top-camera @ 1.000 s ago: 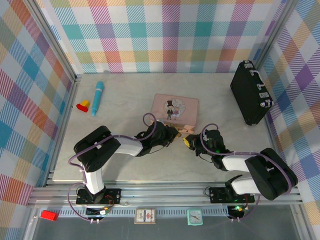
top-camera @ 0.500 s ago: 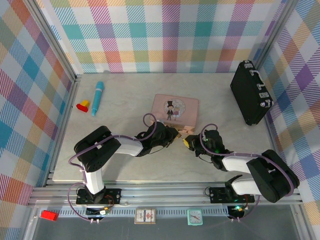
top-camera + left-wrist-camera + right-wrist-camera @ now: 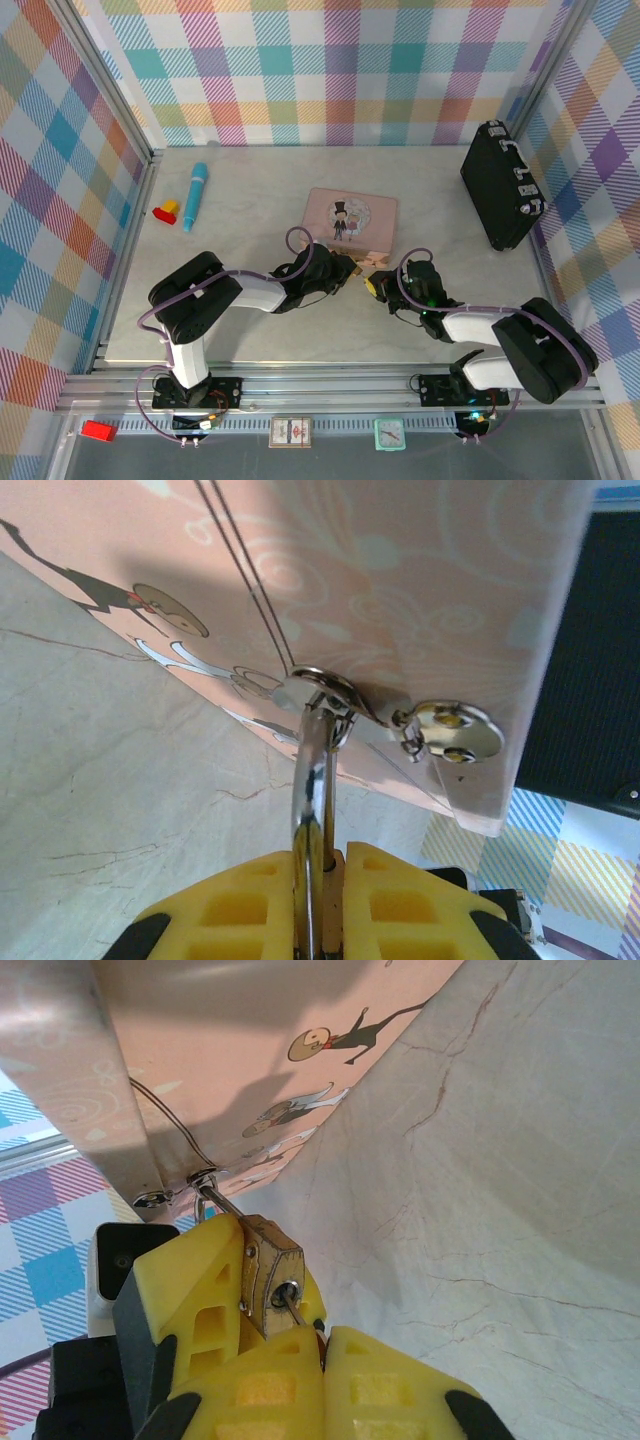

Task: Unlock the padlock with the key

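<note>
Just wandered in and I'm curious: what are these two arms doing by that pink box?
The left gripper is clamped on a small brass padlock, whose shackle runs through the latch of the pink tin. The right gripper pinches the key, with its tip in the padlock's keyhole. The padlock is not yet off the latch.

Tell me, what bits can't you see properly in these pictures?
The key: right wrist view, its handle is pinched inside the right gripper; just the thin shaft shows.
The padlock: left wrist view, its body is squeezed between the left gripper fingers; just the shackle shows.
Top view: padlock and key are too small, tucked between both grippers.
</note>
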